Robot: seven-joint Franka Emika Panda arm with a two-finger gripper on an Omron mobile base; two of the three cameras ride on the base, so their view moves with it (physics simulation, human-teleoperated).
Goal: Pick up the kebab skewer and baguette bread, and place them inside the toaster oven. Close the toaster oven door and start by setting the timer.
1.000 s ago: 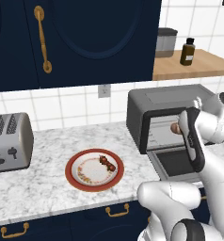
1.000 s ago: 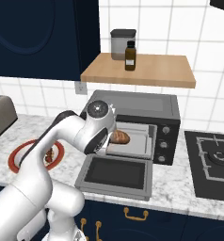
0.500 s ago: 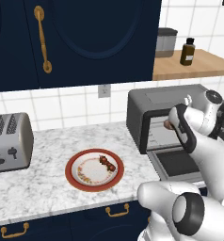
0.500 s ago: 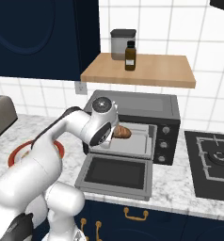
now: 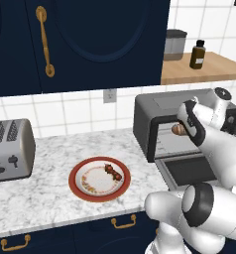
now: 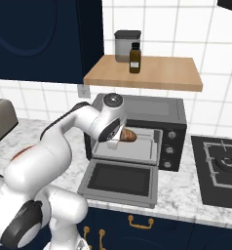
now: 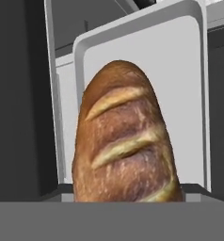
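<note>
From the left base view, my kebab skewer (image 5: 113, 172) waits on the plate (image 5: 80, 186), left of the toaster oven (image 5: 162, 119). Right base view: arm reaches into that oven over its lowered toaster oven door (image 6: 119, 180), gripper (image 6: 119, 136) pinching the baguette bread (image 6: 129, 135). Hand view: loaf over the tray (image 7: 189, 94); door and timer remain.

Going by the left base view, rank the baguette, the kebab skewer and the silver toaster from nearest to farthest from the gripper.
1. baguette bread: at the gripper, in the toaster oven mouth.
2. kebab skewer: on the red-rimmed plate, lower left of the gripper.
3. silver toaster: far left on the counter.
</note>
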